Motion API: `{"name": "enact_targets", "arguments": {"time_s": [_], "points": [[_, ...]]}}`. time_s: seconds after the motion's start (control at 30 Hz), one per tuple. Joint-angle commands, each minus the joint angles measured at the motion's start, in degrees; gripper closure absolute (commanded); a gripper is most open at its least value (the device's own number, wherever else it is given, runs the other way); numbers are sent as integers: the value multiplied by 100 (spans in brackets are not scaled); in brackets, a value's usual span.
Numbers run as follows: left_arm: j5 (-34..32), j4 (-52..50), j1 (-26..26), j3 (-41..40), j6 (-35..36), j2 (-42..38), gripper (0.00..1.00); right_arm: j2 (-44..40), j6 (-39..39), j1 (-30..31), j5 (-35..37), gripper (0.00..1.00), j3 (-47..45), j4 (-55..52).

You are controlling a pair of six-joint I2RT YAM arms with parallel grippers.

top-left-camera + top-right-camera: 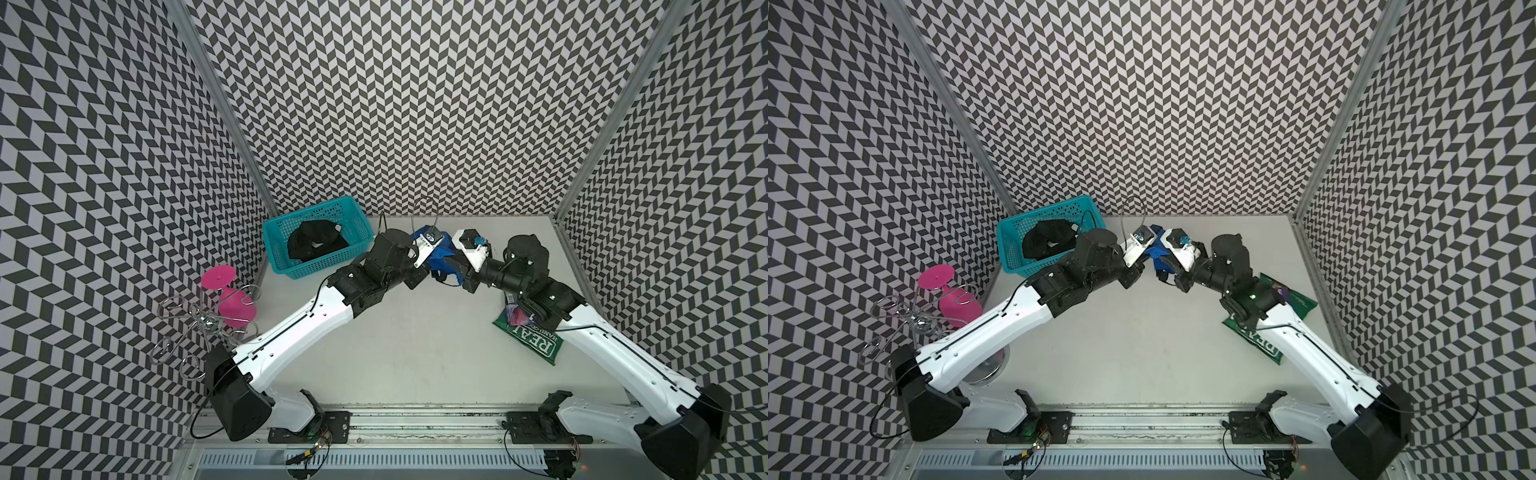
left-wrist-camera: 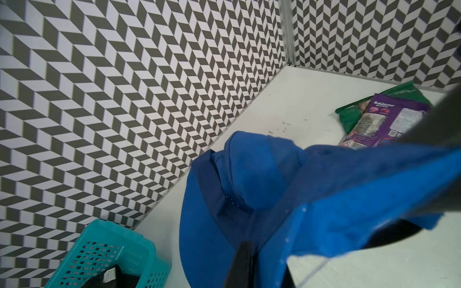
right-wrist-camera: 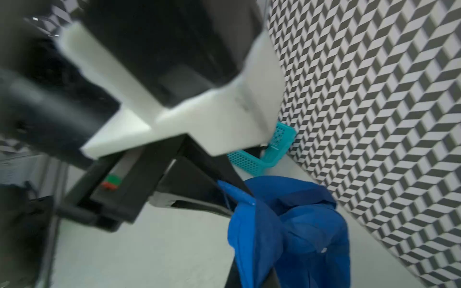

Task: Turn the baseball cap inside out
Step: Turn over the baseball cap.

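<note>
The bench (image 1: 415,353) is the biggest thing before me, pale and mostly bare in the middle; at its back left corner stands the teal basket (image 1: 328,262) with a black cap (image 1: 311,245) lying in it, and on the right side a green snack bag (image 1: 528,332) lies partly under my right arm; the blue baseball cap (image 1: 442,259), the one I am to turn, is stretched between my two claws near the back wall, just beside the basket and apart from it; whether its brim touches the bench I cannot tell. From my left wrist the darker inner band shows next to the brim with the crown bulging up past it, so I judge the turning to be partway done, the crown pushed through but the back cloth bunched and twisted; my left claw (image 3: 232,194) is pinched on a fold of that cloth, and my right claw (image 3: 252,280) is closed on the other side of it. Next I judge I must keep one pinch firm while the other pulls the loose cloth outward over the band; too hard a tug could slip a grip or fold the crown back in.
</note>
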Motion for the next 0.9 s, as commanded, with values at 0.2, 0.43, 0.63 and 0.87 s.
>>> {"name": "enact_targets", "arguments": {"time_s": [0.2,0.43,0.63,0.87], "points": [[1164,624,541,-391,-14,-124,82,456,603,-132,-3105,100,920,-1689],[2893,1905,814,-1019,-906,-76,73,412,2009,-170,-4213,100,364,-193],[2172,2265,1015,-1396,-1802,-70,30,43,3634,-750,-3179,98,-326,1582],[627,1599,1109,-1630,-1682,-377,0,520,3925,-1218,-3175,98,-108,1542]]}}
